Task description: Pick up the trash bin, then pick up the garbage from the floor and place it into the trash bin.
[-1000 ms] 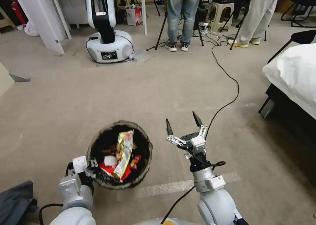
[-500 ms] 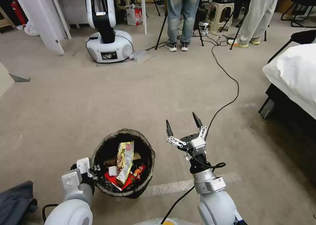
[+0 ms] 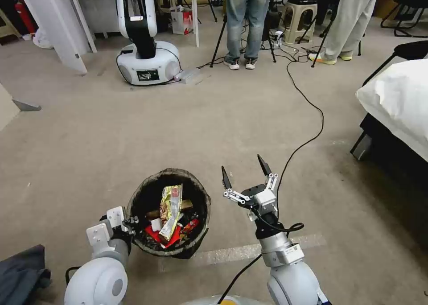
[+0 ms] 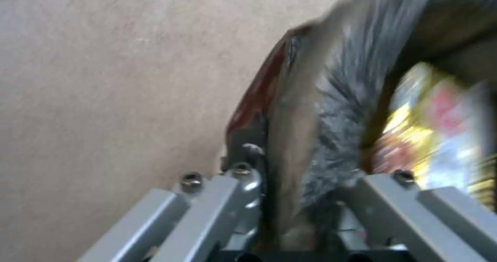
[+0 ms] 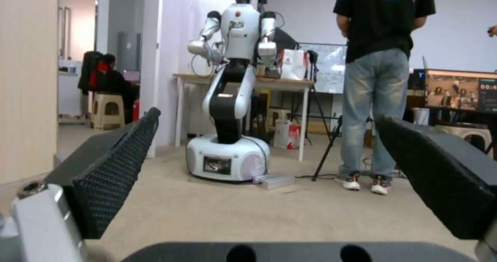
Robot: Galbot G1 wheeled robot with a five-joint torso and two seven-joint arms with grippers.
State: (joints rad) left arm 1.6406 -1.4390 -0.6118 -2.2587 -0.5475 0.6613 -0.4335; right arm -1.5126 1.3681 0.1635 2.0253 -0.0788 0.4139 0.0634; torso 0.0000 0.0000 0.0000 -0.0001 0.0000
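Holding trash bin (image 3: 196,193) rim w/ left gripper (image 3: 129,222), loosening. Right gripper (image 3: 244,173) beside bin, fingers apart, empty. We judge pickup's nearly done; next needs more floor litter.

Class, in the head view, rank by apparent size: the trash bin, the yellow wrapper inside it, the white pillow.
1. White pillow
2. Trash bin
3. Yellow wrapper

The bin's nearness makes the top two unsure.
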